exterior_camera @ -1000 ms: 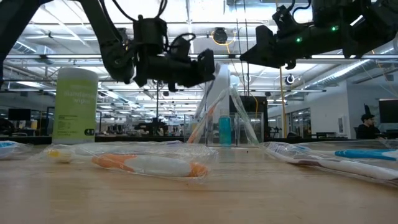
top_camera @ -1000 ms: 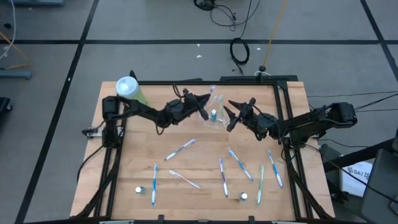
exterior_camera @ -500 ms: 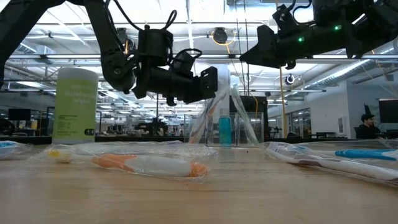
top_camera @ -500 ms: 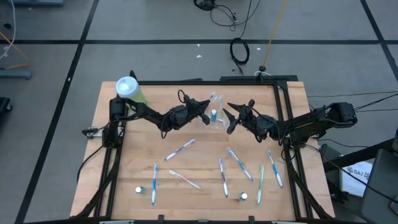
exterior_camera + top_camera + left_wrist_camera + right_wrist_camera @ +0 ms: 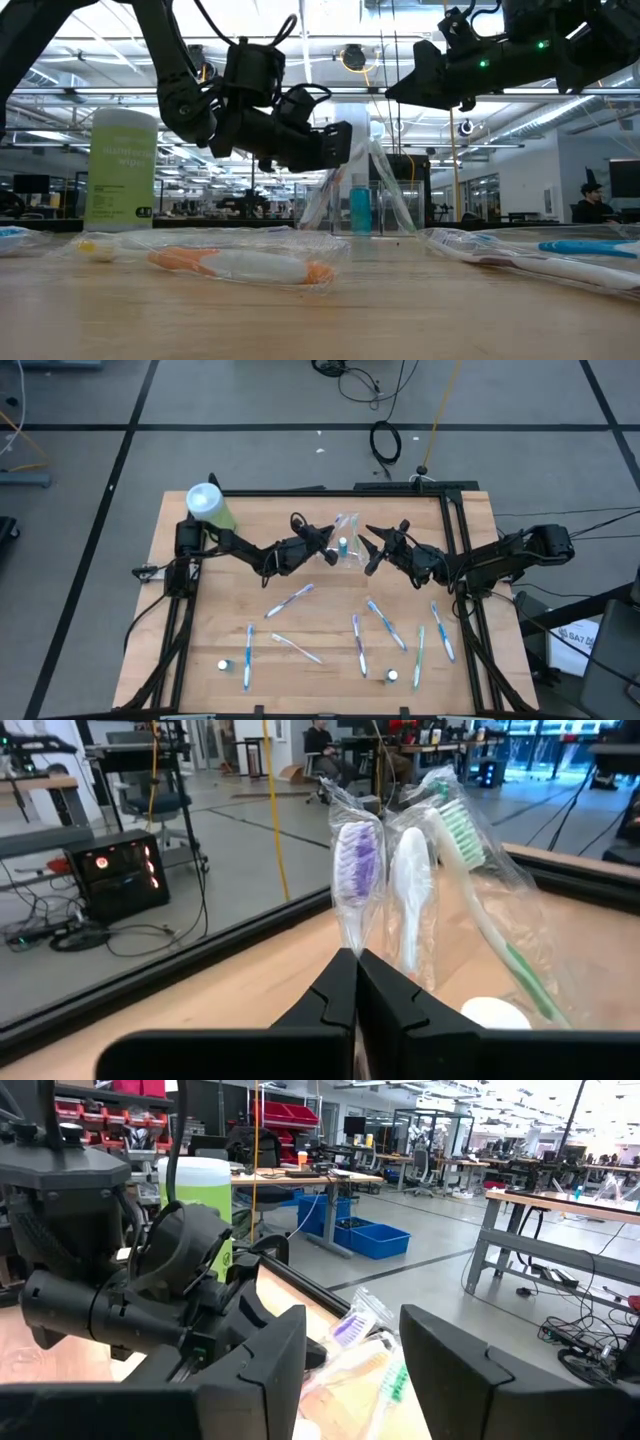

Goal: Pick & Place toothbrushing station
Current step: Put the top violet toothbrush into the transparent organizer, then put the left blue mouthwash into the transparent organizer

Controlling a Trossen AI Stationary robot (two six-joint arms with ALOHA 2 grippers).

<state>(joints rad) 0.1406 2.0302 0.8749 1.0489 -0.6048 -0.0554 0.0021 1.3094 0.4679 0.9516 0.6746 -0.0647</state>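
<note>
A small clear cup (image 5: 349, 550) stands at the table's far middle and also shows in the low view (image 5: 378, 205). It holds a blue white-capped tube (image 5: 360, 208) and wrapped toothbrushes with a white head (image 5: 412, 870) and a green head (image 5: 455, 820). My left gripper (image 5: 326, 546) is at the cup's left and is shut on a wrapped purple toothbrush (image 5: 357, 860). My right gripper (image 5: 368, 552) hangs open and empty just right of the cup. Several wrapped toothbrushes (image 5: 386, 623) lie flat and two small tubes (image 5: 392, 676) stand upright on the near half. My left gripper pinches the wrapped purple toothbrush between its two fingers just below the bristle head (image 5: 352, 935). The fingers come from the table's left, slanting a little down. The brush stands tilted with its head up (image 5: 360, 118). I cannot tell whether its lower end rests in the cup.
A big light-green bottle with a white cap (image 5: 207, 503) stands at the far left corner. An orange wrapped toothbrush (image 5: 240, 265) lies near the low camera. A black frame (image 5: 455, 540) edges the table. Bare wood lies between the cup and the loose brushes.
My left gripper has gone down and a little toward the near edge, beside the cup, staying shut on the purple toothbrush, which has come lower with it. My right gripper has kept still.
</note>
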